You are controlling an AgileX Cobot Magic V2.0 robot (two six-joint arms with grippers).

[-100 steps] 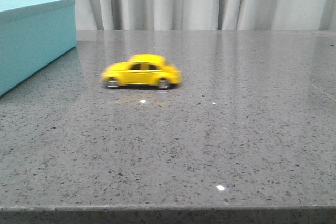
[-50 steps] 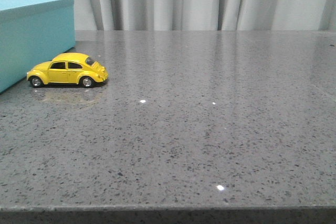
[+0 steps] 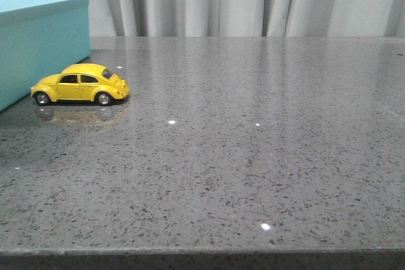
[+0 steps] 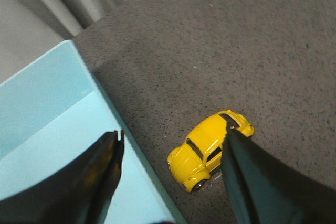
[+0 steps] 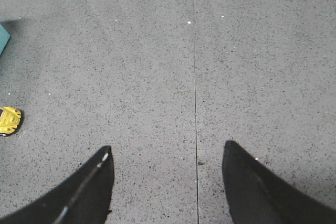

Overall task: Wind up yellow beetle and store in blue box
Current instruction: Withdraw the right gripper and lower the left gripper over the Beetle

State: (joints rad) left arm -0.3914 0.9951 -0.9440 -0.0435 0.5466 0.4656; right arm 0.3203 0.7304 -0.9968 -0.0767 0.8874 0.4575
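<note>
The blue box (image 3: 41,45) is seen at nine o'clock on the table (image 3: 253,156), with the yellow beetle (image 3: 80,85) parked right beside its wall, upright on its wheels. The left gripper (image 4: 170,174) is held spread apart above the box edge and car; a finger could be caught on that wall. The right gripper (image 5: 165,182), also apart and empty, is kept toward three o'clock.
</note>
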